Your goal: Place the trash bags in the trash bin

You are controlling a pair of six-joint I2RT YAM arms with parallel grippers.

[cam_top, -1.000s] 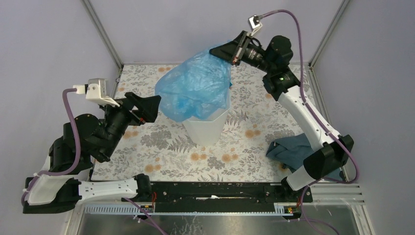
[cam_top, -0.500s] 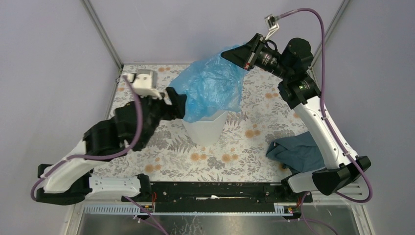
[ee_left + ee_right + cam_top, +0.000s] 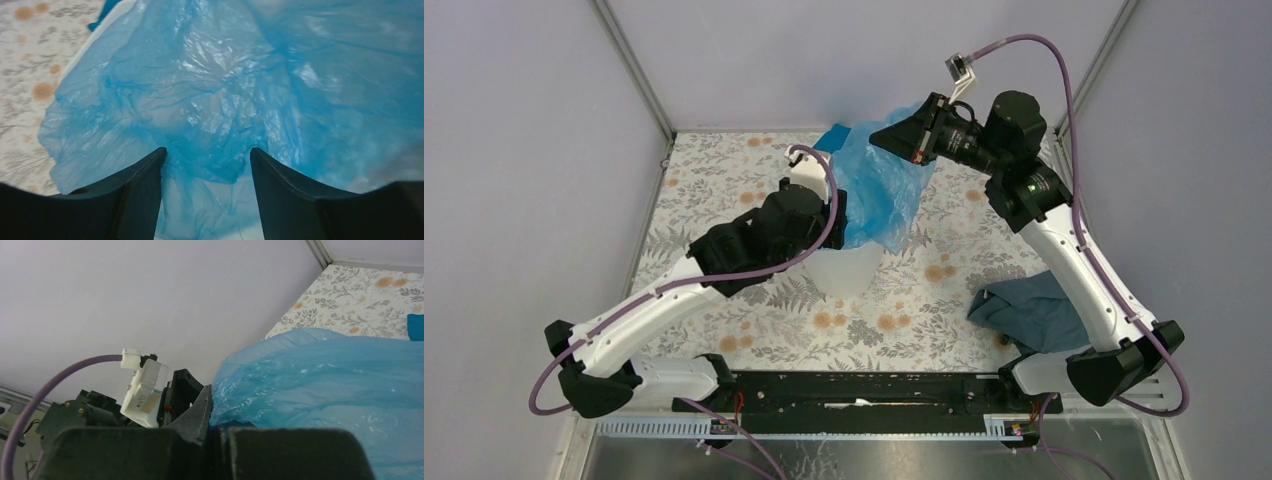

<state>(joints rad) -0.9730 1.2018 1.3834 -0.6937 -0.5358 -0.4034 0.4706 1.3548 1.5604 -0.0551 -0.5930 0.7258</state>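
Observation:
The light-blue trash bag (image 3: 879, 190) hangs from my right gripper (image 3: 886, 137), which is shut on its top edge, above the white trash bin (image 3: 846, 270). The bag's lower part droops into the bin's mouth. In the right wrist view the bag (image 3: 325, 375) bulges out from the closed gripper (image 3: 214, 416). My left gripper (image 3: 836, 205) is over the bin's left rim, pressed into the bag. In the left wrist view it (image 3: 206, 152) is open, with crinkled film (image 3: 220, 95) between and beyond the fingers. A strip of bin rim (image 3: 95, 42) shows behind the film.
A dull grey-blue cloth (image 3: 1029, 310) lies crumpled near the right arm's base. A teal-blue folded cloth (image 3: 831, 136) lies behind the bin, also in the left wrist view (image 3: 106, 8) and the right wrist view (image 3: 416, 326). The floral mat (image 3: 724, 170) is walled on three sides.
My left arm has swung in from the left to the bin, its open gripper now against the bag. The bag has sunk lower and bunched narrower over the bin. The right gripper shifted slightly.

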